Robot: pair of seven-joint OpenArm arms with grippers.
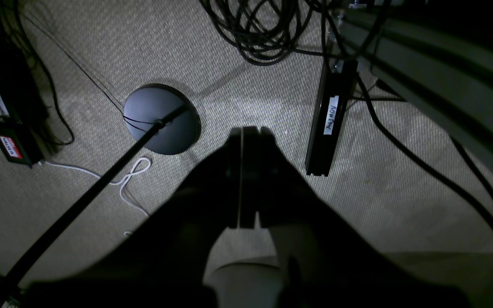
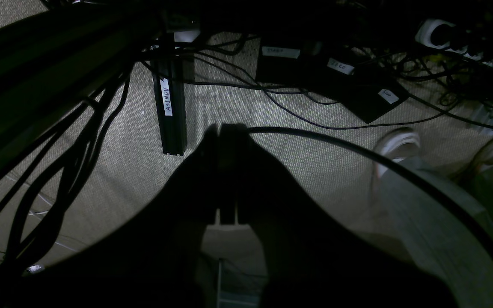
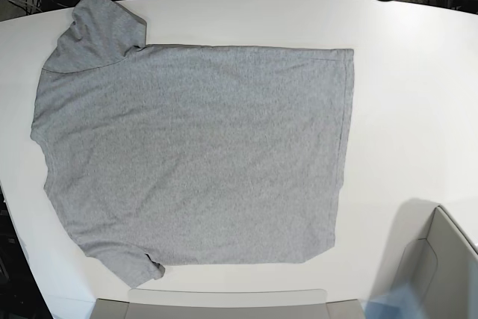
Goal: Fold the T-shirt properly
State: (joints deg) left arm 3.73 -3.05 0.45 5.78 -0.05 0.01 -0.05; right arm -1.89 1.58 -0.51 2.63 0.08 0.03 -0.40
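Grey T-shirt (image 3: pixel 194 155) lay flat, plain side up, across the white tabletop (image 3: pixel 411 72) toward its left edge, left gripper (image 1: pixel 243 130) and right gripper (image 2: pixel 220 127) fingers pressed together, empty, over carpet.

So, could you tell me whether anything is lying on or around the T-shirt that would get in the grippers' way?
Nothing visible does: the T-shirt lies flat and bare on the white table. Both grippers are off the table, pointing at the floor.

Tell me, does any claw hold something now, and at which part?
Nothing is held. The left claw and right claw are shut on nothing, over the floor. The T-shirt lies flat, untouched, on the table.
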